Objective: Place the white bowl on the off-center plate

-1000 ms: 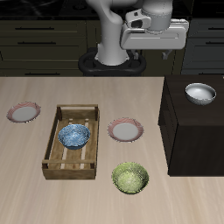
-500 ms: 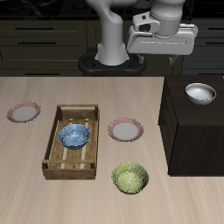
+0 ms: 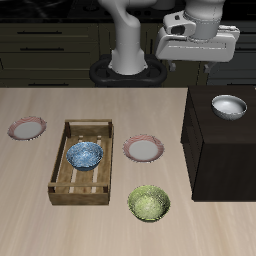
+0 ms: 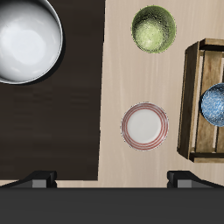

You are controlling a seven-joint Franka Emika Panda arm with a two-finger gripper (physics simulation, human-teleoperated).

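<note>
White bowl (image 3: 229, 106) is sitting on the dark box (image 3: 222, 150) at the right of the frame. We are sliding our gripper (image 3: 199, 62), fingers spread and holding nothing, rightward toward it. The off-center plate (image 3: 27, 128) is waiting far left.

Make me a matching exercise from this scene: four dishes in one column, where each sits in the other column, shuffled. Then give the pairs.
Things:
1. white bowl
2. blue patterned bowl
3. green speckled bowl
4. off-center plate

Places:
A. inside the wooden crate
B. on the bare table, nearest its front edge
C. on the dark raised cabinet
D. on the bare table, apart from the crate on the side away from the cabinet

Pairs: 1-C, 2-A, 3-B, 4-D
</note>
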